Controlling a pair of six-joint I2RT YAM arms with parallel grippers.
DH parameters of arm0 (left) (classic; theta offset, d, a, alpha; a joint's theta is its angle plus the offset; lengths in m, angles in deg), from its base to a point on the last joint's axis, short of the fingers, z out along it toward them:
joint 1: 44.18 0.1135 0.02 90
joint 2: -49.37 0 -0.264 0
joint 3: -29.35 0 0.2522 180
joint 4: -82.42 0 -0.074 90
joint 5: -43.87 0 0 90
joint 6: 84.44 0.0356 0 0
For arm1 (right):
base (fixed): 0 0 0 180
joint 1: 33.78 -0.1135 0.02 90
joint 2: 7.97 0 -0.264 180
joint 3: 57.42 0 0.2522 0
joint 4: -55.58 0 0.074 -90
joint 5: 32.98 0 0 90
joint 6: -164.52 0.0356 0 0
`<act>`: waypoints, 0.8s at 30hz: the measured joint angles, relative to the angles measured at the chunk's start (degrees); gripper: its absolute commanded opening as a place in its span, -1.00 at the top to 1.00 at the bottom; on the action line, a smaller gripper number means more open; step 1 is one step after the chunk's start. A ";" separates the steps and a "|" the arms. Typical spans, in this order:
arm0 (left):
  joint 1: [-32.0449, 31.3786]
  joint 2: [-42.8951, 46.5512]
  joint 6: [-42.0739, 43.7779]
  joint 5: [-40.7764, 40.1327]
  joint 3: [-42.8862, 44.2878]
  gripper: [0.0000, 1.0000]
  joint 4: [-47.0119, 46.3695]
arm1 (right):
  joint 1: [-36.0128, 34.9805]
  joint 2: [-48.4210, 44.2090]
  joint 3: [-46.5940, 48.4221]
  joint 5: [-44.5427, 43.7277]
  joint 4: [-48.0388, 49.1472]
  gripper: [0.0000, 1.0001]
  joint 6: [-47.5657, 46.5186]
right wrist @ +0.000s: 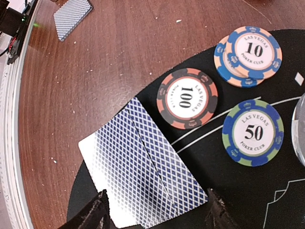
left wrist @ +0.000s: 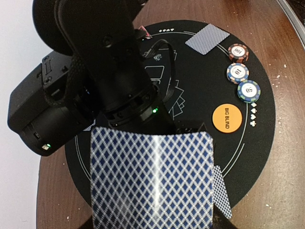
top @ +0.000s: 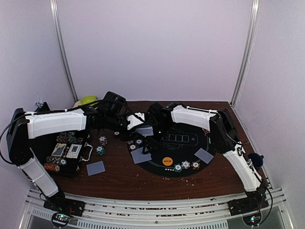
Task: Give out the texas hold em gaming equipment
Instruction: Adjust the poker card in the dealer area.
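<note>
My left gripper (top: pixel 139 124) is shut on a blue-patterned playing card (left wrist: pixel 152 181) that fills the bottom of the left wrist view and hides the fingers; the card is held above the black round mat (top: pixel 183 150). My right gripper (right wrist: pixel 157 217) is open, its fingertips either side of two overlapped cards (right wrist: pixel 143 174) lying on the mat's edge. Beside them lie a 100 chip (right wrist: pixel 187 98), a 50 chip (right wrist: pixel 252 132) and a small stack topped by a 10 chip (right wrist: pixel 252 50). An orange BIG BLIND button (left wrist: pixel 226 117) and three chips (left wrist: pixel 238 72) lie on the mat.
A black chip case (top: pixel 66 150) with chips and cards stands at the left. Single cards lie on the wood (top: pixel 96 168) and on the mat's right edge (top: pixel 204 155). Loose chips (top: pixel 100 150) sit by the case. A dark blue mug (top: pixel 256 159) is at the right edge.
</note>
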 measured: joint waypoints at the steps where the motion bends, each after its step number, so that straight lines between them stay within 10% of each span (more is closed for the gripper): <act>1: 0.00 0.00 0.00 0.00 0.00 0.91 0.04 | -0.11 -0.11 -0.20 -0.15 0.00 -0.38 0.02; 24: 0.00 0.00 0.02 -0.04 0.00 0.91 0.59 | 2.34 -11.78 -11.30 -13.75 7.28 -1.00 9.01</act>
